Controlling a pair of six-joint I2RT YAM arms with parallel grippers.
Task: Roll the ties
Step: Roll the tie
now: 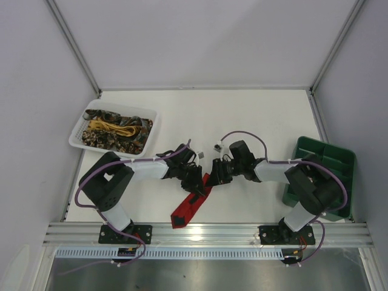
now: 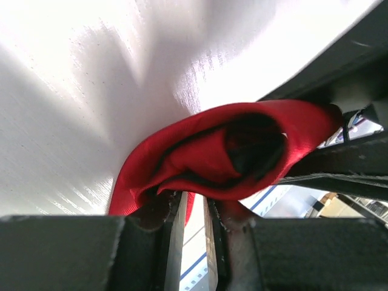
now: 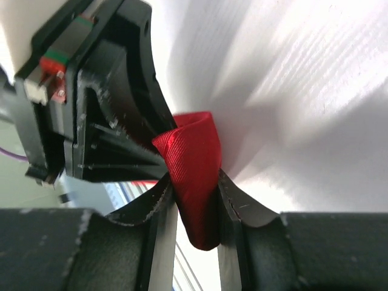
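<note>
The red tie (image 1: 184, 210) lies near the table's front edge, its wide pointed end toward the rail. Its upper end is lifted and curled into a loose roll between both grippers. My left gripper (image 1: 197, 183) is slightly open at the roll's edge; in the left wrist view the red tie (image 2: 200, 151) with dark backing bunches over the narrowly parted fingertips of my left gripper (image 2: 195, 203). My right gripper (image 1: 217, 173) is shut on a fold of the red tie (image 3: 191, 160), pinched in my right gripper (image 3: 195, 191). Brown-gold and yellow ties (image 1: 115, 130) lie in the basket.
The white mesh basket (image 1: 77, 134) stands at the back left. The green compartment tray (image 1: 339, 159) stands at the right edge, beside the right arm. The two grippers are almost touching each other; the left gripper's body (image 3: 103, 109) fills the right wrist view's left side.
</note>
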